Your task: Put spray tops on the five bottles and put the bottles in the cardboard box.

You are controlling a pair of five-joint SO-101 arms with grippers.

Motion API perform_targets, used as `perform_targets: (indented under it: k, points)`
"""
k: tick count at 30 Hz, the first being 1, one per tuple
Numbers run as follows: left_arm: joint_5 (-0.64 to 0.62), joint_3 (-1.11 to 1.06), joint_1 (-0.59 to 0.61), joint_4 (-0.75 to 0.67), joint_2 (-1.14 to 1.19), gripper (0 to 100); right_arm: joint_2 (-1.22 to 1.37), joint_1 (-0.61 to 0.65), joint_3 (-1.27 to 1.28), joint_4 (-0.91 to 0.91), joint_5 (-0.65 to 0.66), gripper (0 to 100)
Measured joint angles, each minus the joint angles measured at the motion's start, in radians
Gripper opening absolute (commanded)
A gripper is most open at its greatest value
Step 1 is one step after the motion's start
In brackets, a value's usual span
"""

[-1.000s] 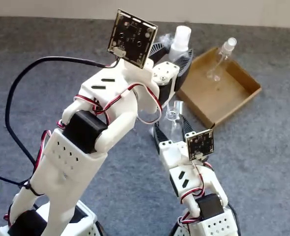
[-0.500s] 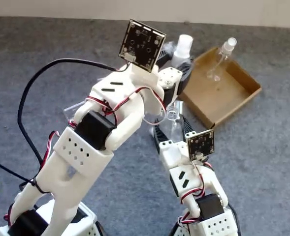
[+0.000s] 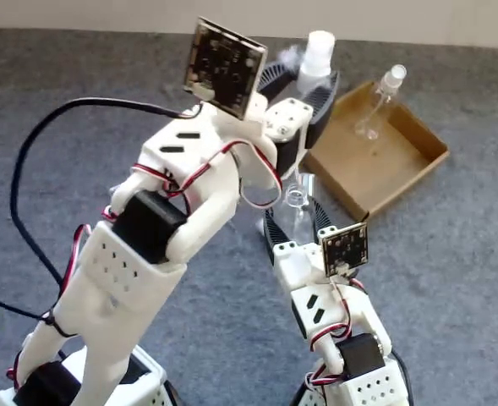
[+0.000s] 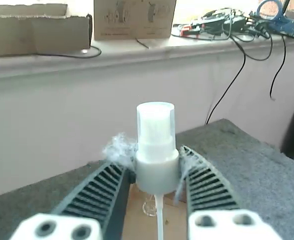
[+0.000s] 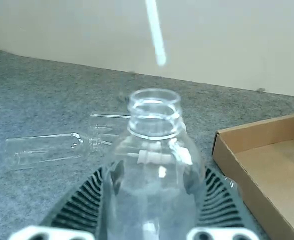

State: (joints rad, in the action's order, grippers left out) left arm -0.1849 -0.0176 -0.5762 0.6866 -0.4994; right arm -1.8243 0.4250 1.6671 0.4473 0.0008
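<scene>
My left gripper (image 3: 303, 74) is raised at the back of the table, shut on a white spray top (image 3: 318, 52) with a clear cap. In the left wrist view the spray top (image 4: 156, 150) stands upright between the fingers and its dip tube (image 4: 159, 220) hangs down. Below and nearer, my right gripper (image 3: 298, 216) is shut on an upright clear bottle (image 3: 298, 203) with an open neck. The right wrist view has the dip tube (image 5: 155, 35) hanging above and slightly behind the bottle's mouth (image 5: 154, 107). A capped bottle (image 3: 375, 110) lies in the cardboard box (image 3: 384, 173).
The cardboard box (image 5: 246, 137) sits just right of the held bottle. Two uncapped clear bottles (image 5: 47, 147) (image 5: 107, 122) lie on the grey carpet behind and left of it. A black cable (image 3: 29, 178) loops at the left.
The left arm swung right and dipped, then came back left and rose, so the spray top is now a little higher. The right arm and its bottle stayed still.
</scene>
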Motion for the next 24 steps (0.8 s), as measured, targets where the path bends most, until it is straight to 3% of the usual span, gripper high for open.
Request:
perform_targets:
  k: [24]
  points:
    - [0.000,-0.021,0.002,0.109,-0.002,0,0.002,0.000,0.000,0.000,0.000,9.2]
